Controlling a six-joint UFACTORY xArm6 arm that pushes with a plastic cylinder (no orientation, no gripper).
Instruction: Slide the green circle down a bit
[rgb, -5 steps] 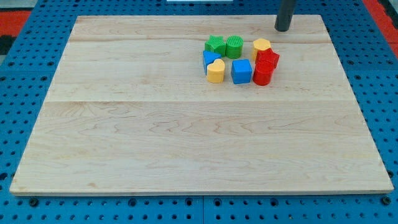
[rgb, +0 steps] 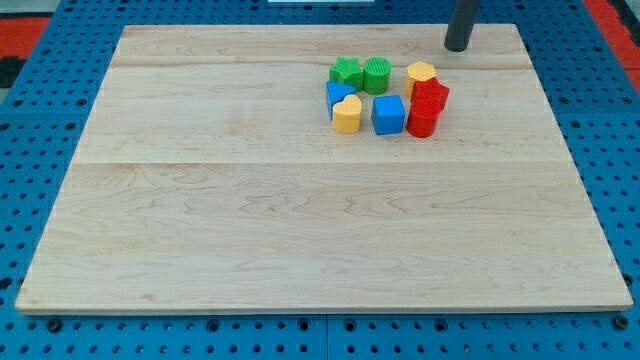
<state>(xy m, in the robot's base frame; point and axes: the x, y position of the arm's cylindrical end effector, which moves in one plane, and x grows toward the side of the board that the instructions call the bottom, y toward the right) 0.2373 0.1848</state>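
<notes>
The green circle stands near the view's top, right of centre, touching a green star on its left. My tip rests on the board up and to the right of the green circle, well apart from it. Below the green circle sits a blue cube. A yellow heart lies below the green star, with another blue block partly hidden behind it.
A yellow block stands right of the green circle. Two red blocks stand close below it. The wooden board lies on a blue pegboard.
</notes>
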